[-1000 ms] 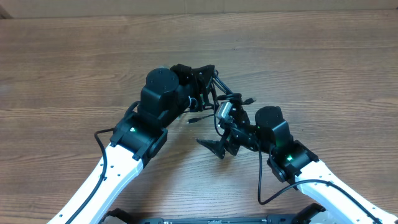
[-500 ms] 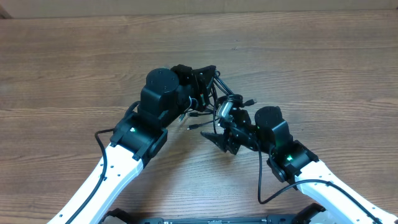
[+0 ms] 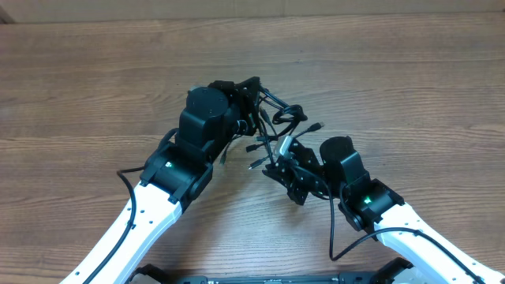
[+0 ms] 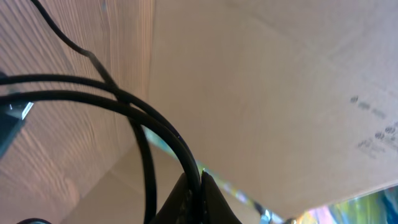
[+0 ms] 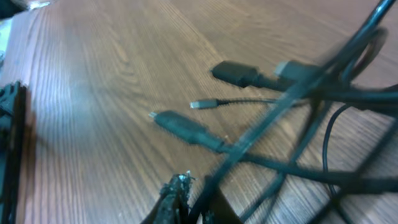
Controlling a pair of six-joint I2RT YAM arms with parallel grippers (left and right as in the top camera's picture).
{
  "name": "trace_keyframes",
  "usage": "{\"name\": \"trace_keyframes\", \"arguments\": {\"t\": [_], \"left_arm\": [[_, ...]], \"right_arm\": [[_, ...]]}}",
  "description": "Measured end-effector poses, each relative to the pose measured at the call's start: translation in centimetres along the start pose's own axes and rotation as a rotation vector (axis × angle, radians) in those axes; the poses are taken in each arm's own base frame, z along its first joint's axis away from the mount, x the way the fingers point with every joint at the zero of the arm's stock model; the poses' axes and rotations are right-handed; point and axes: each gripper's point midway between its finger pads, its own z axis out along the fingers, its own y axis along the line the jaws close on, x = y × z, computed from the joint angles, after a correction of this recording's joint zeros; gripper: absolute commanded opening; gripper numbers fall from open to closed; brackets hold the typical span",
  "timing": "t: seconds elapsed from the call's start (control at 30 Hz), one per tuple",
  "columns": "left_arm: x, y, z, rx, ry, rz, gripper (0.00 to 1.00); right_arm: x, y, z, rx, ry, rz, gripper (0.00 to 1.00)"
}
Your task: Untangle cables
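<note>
The cables (image 3: 282, 118) are thin black cords bunched in a tangle between my two grippers, with small plug ends (image 3: 254, 147) trailing toward the table's front. My left gripper (image 3: 254, 88) sits at the tangle's far left side. In the left wrist view the left gripper (image 4: 200, 180) is shut on one black cable (image 4: 147, 118) that loops up and away from it. My right gripper (image 3: 270, 169) is at the near side of the tangle. In the right wrist view the right gripper (image 5: 198, 194) is shut on a cable running diagonally, past several plugs (image 5: 185, 130) hanging above the wood.
The wooden table (image 3: 410, 87) stretches bare around the arms. A cardboard wall (image 4: 280, 93) stands along the far edge. Thicker black wiring (image 3: 331, 237) hangs off the right arm near the front edge.
My right gripper went from wide open to shut on a cable and shifted slightly toward the front edge. My left gripper moved a little farther back, pulling the tangle and its plug ends with it.
</note>
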Motion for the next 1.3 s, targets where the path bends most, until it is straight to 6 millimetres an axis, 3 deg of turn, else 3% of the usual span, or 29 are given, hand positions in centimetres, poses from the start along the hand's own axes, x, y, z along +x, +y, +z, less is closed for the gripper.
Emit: {"name": "trace_keyframes", "arguments": {"t": [0.6, 0.97, 1.3], "left_arm": [[-8.4, 0.9, -2.0, 0.017, -0.464, 0.052, 0.04], [-13.9, 3.1, -6.1, -0.078, -0.802, 0.189, 0.04], [-16.5, 5.4, -9.5, -0.236, -0.961, 0.311, 0.04]], "right_arm": [[0.0, 2.5, -0.1, -0.139, -0.007, 0.011, 0.04], [0.1, 2.9, -0.2, -0.161, -0.006, 0.015, 0.04], [-0.2, 2.4, -0.1, -0.134, -0.012, 0.025, 0.04]]}}
